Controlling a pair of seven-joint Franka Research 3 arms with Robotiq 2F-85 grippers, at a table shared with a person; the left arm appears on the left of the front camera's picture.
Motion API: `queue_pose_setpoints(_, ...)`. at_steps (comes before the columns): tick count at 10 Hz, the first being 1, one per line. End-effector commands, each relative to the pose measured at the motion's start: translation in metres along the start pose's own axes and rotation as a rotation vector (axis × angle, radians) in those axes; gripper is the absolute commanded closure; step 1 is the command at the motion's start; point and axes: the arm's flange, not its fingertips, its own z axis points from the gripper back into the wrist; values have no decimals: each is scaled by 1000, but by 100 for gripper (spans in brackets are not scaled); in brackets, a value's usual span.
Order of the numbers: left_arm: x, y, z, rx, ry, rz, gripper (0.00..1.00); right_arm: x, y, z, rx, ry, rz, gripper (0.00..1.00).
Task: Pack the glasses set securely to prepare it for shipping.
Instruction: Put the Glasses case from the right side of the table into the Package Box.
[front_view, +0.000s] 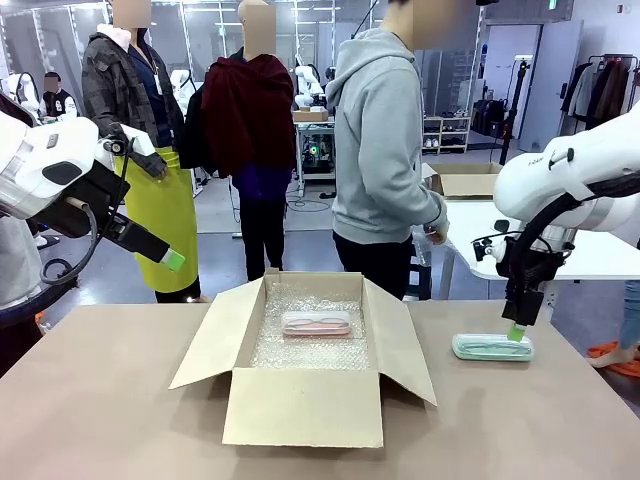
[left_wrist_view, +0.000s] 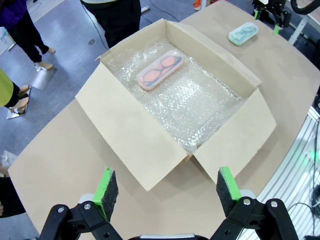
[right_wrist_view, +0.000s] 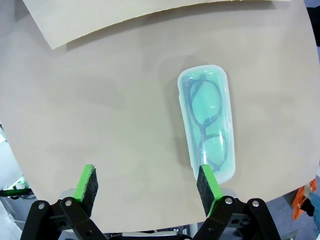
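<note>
The mint green case (right_wrist_view: 206, 122) lies on the table (front_view: 100, 400) at 1 o'clock from the empty right gripper (right_wrist_view: 147, 175), whose jaws are spread wide. Its long side runs 12 to 6. The pink case (front_view: 316, 323) sits in the box (front_view: 300, 410).

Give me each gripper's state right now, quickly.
Left gripper: open, holding nothing.
Right gripper: open, holding nothing, poised over the green case.

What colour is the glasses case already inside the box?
It's the pale pink case; left wrist view shows it best.
</note>
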Motion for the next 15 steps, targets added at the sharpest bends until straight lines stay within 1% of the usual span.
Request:
queue_pose_setpoints(1, 0, 2, 2, -1, -7, -6, 0, 1, -1, -1, -1, 4, -15, 0)
queue_pose_setpoints(2, 0, 2, 2, -1, -7, -6, 0, 0, 0, 0, 0, 0, 0, 0)
queue_pose_setpoints(3, 0, 2, 2, -1, -7, -6, 0, 6, 0, -11, -55, 69, 131, 0)
queue_pose_setpoints(4, 0, 2, 2, -1, -7, -6, 0, 8, -4, -14, -64, 96, 223, 0)
queue_pose_setpoints(5, 0, 2, 2, -1, -7, -6, 0, 9, -11, -22, -95, 131, 254, 0)
queue_pose_setpoints(6, 0, 2, 2, -1, -7, -6, 0, 9, -20, -31, -87, 133, 315, 0)
queue_pose_setpoints(7, 0, 2, 2, -1, -7, -6, 0, 10, -28, -35, -71, 109, 353, 0)
queue_pose_setpoints(9, 0, 2, 2, -1, -7, -6, 0, 10, -37, -44, -105, 88, 353, 0)
queue_pose_setpoints(12, 0, 2, 2, -1, -7, -6, 0, 15, -50, -71, -83, 105, 351, 0)
queue_pose_setpoints(13, 0, 2, 2, -1, -7, -6, 0, 17, -52, -79, -108, 96, 339, 0)
queue_pose_setpoints(15, 0, 2, 2, -1, -7, -6, 0, 20, -53, -91, -143, 112, 325, 0)
